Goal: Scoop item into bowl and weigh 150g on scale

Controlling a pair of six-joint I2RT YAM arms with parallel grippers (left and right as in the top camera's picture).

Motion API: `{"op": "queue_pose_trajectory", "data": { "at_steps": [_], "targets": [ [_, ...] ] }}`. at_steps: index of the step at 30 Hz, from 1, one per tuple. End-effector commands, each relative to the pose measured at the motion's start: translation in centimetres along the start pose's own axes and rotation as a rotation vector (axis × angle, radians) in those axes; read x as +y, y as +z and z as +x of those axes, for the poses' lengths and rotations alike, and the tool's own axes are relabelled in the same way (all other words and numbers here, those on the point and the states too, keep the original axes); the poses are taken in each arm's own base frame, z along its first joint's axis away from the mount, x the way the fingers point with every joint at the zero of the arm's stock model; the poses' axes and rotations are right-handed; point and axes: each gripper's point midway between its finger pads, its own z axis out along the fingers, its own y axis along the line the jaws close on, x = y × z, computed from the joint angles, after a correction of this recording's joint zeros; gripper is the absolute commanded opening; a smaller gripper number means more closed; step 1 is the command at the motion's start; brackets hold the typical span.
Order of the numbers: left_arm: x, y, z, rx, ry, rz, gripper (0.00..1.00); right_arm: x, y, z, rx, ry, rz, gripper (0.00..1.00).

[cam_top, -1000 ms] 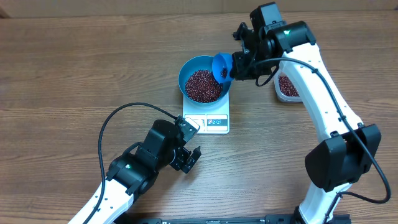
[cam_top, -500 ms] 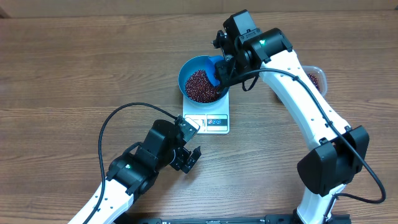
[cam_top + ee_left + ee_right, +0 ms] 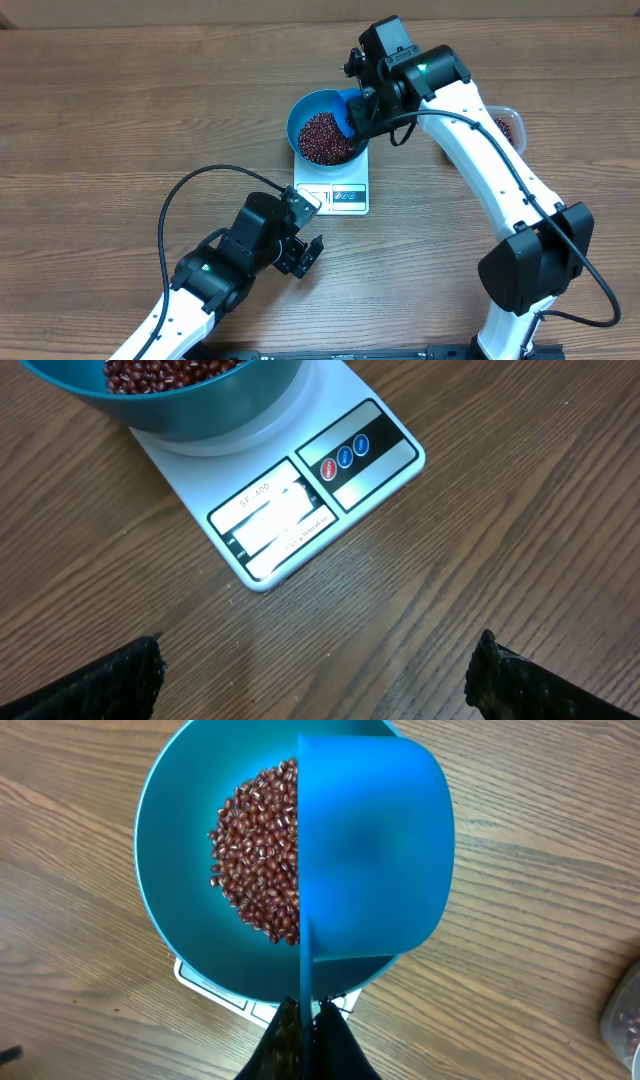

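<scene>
The blue bowl [image 3: 309, 104] stands on the white scale [image 3: 345, 196] and holds a heap of red-brown beans [image 3: 322, 138]. My right gripper [image 3: 362, 118] is shut on the thin handle of a small blue scoop [image 3: 349, 112]. In the right wrist view the scoop [image 3: 375, 850] is turned on its side over the right half of the bowl [image 3: 175, 840], beside the beans [image 3: 260, 850]; its inside is hidden. My left gripper [image 3: 305, 255] hangs open over bare table in front of the scale [image 3: 300, 510], fingertips [image 3: 130, 675] far apart.
A clear tub [image 3: 508, 125] with more beans sits at the right, mostly hidden behind my right arm. A black cable [image 3: 200, 185] loops over the table by the left arm. The scale's display and buttons face the left gripper.
A second ago my right gripper held the scoop at the bowl's right rim; it has moved left and tipped over the bowl, then stayed still. The left arm has not moved.
</scene>
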Motion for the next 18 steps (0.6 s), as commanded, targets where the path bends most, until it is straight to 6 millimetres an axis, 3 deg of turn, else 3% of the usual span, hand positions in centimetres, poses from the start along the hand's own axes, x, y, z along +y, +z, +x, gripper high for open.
{"op": "queue_pose_trajectory", "data": {
  "at_steps": [1, 11, 18],
  "targets": [
    [0.2, 0.2, 0.5, 0.014, 0.011, -0.007, 0.99, 1.2, -2.6, -1.3, -0.079, 0.003, -0.028, 0.04],
    [0.2, 0.2, 0.5, 0.014, 0.011, -0.007, 1.00, 2.3, -2.5, -1.5, -0.089, -0.012, -0.053, 0.04],
    [0.2, 0.2, 0.5, 0.014, 0.011, -0.007, 0.99, 1.9, -2.5, -1.6, -0.095, -0.006, -0.014, 0.04]
  ]
}}
